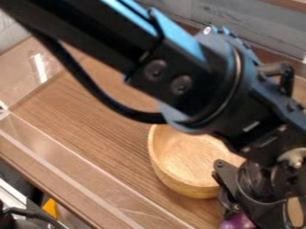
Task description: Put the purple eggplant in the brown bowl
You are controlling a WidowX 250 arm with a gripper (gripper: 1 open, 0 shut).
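Gripper down at the eggplant, right by the bowl

The black gripper [245, 210] points straight down at the table's near right corner, jaws closed on the purple eggplant [238, 220], only a sliver of purple showing beneath them. The brown bowl [189, 160] sits on the wooden table [84, 116] just beside it, partly hidden by the arm.

- A table [84, 121] with a brown wood-grain top runs across the middle of the view; the grain lies diagonally.
- A clear, see-through wall [48, 165] stands along the table's near left edge, with pale glints along its rim.
- A second clear panel [36, 67] rises at the far left, catching a bright reflection.
- A small yellow-and-black item [50, 209] sits at the bottom left corner, too small to identify.
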